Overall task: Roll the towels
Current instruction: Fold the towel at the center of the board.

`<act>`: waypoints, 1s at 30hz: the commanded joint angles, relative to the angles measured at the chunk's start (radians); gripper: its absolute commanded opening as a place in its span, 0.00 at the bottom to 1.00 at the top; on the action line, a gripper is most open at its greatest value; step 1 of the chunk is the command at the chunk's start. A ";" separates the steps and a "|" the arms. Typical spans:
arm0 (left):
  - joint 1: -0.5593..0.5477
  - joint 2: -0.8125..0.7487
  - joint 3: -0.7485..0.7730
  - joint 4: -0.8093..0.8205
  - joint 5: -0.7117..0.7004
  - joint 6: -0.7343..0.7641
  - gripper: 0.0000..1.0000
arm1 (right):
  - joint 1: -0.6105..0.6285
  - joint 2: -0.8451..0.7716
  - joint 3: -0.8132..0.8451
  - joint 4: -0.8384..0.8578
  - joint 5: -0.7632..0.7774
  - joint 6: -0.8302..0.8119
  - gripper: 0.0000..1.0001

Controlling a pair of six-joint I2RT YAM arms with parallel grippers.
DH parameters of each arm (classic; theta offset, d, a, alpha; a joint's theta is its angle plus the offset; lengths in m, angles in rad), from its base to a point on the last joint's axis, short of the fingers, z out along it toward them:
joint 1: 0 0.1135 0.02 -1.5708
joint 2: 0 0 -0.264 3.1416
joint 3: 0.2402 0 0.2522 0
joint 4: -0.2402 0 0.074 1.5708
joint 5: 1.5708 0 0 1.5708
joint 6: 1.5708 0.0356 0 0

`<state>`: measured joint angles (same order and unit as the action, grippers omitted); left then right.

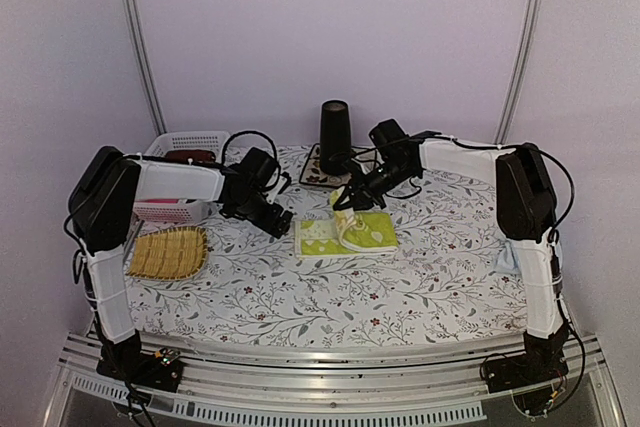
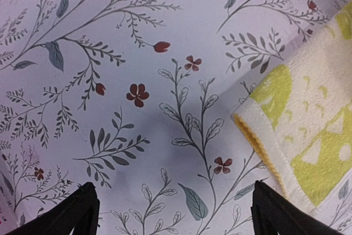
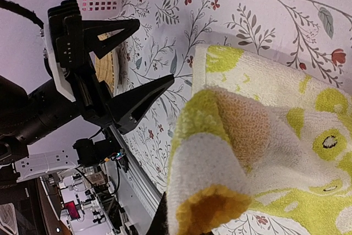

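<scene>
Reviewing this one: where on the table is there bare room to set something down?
The wide near strip of tablecloth, in front of the straw tray and the yellow-green towel, is bare; so is the patch between towel and right arm. Crowded: back left and centre, with basket, left gripper, dark cup and right gripper.

Towel (image 1: 350, 235): mid-table (image 1: 440, 277), just R of my L gripper (image 1: 279, 221), under my R gripper (image 1: 345, 204). Tray (image 1: 168, 253): front L; basket (image 1: 185, 147) behind it. Cup (image 1: 334, 137): on mat (image 1: 316, 176), behind towel.

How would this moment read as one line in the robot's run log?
right gripper: shut on yellow-green towel, one edge raised | left gripper: open, beside towel, holding nothing
</scene>
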<state>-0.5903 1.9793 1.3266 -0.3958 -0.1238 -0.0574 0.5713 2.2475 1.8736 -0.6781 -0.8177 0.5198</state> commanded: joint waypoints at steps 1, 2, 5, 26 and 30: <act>0.010 -0.039 -0.004 0.019 0.000 -0.010 0.97 | 0.015 0.034 0.022 0.026 0.007 0.012 0.04; 0.011 -0.039 -0.004 0.020 0.001 -0.011 0.97 | 0.017 0.040 0.022 0.026 0.009 0.011 0.04; 0.011 -0.039 -0.004 0.018 0.004 -0.012 0.97 | 0.024 0.057 0.022 0.033 0.011 0.008 0.06; 0.012 -0.038 -0.015 0.022 0.023 -0.013 0.97 | 0.033 0.164 0.079 0.076 0.007 0.030 0.08; 0.011 -0.038 -0.016 0.023 0.024 -0.013 0.97 | 0.034 0.177 0.085 0.082 -0.015 0.027 0.14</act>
<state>-0.5903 1.9694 1.3254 -0.3862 -0.1123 -0.0612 0.5983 2.4020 1.9224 -0.6197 -0.8066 0.5472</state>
